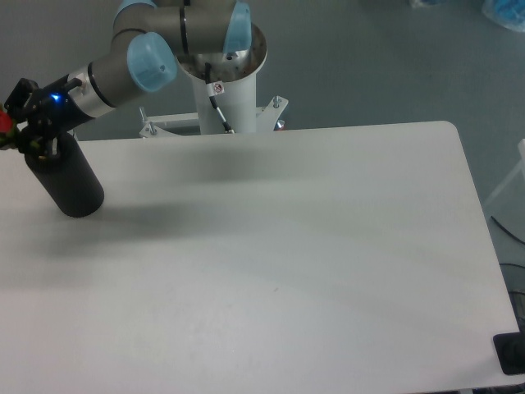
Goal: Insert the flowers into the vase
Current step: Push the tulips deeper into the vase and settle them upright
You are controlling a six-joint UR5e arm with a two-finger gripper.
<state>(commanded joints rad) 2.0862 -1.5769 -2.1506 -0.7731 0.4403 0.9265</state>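
The vase, a matte black cylinder, stands at the far left of the white table and is upright. My gripper sits right at the vase's top end and covers its mouth. A small patch of red and green from the flowers shows at the left frame edge, beside the fingers. The rest of the bunch is out of frame or hidden behind the gripper. The fingers look closed on the bunch, and the stems are hidden where they meet the vase.
The arm's white pedestal stands behind the table's back edge, with the arm reaching left over the back-left corner. A dark object sits at the table's front right corner.
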